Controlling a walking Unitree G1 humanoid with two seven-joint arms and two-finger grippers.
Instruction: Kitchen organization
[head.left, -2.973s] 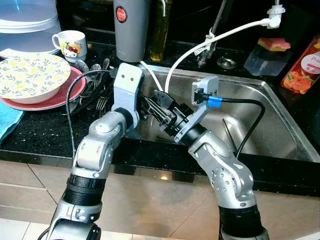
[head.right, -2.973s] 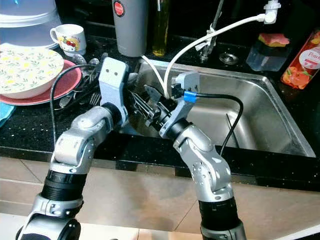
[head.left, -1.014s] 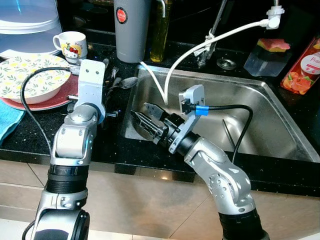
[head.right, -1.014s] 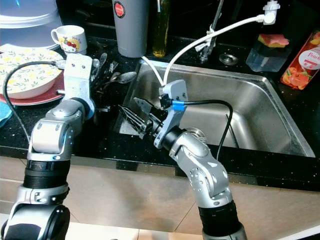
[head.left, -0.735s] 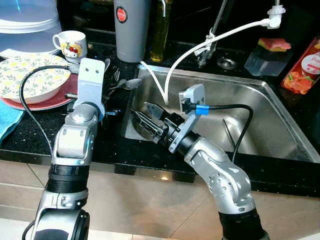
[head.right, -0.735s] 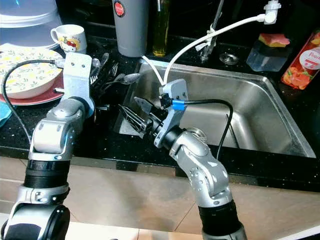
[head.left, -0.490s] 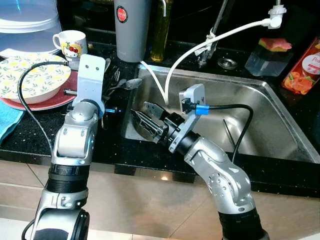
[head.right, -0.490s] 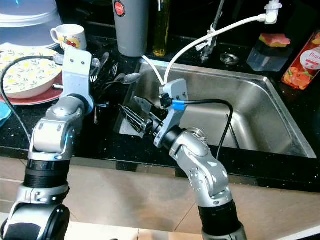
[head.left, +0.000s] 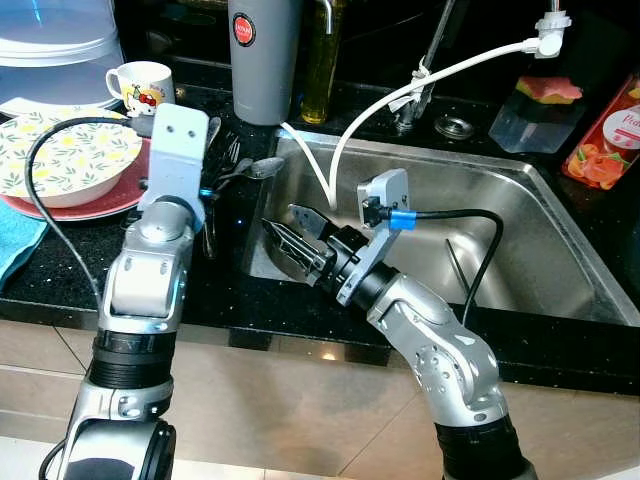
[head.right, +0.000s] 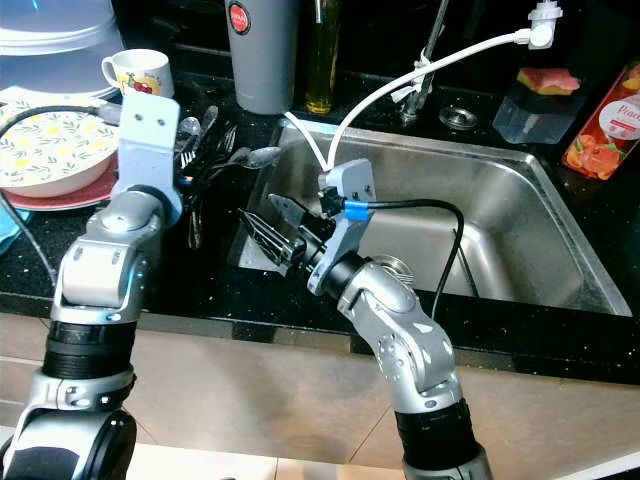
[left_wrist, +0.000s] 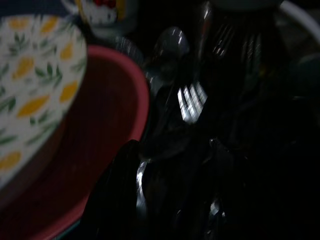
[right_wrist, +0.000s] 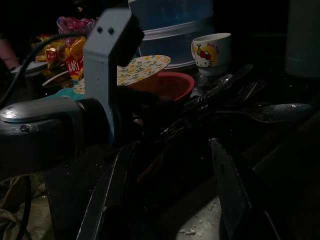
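Little looks tidied yet — the cutlery lies heaped by the sink. Left gripper hovers over it, fingers apart; right gripper gapes empty.

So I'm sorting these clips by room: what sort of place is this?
A home kitchen, most likely, at the sink counter. A stainless steel sink is set in a black worktop, loose cutlery lies beside it, and a patterned bowl sits on a red plate near a mug.
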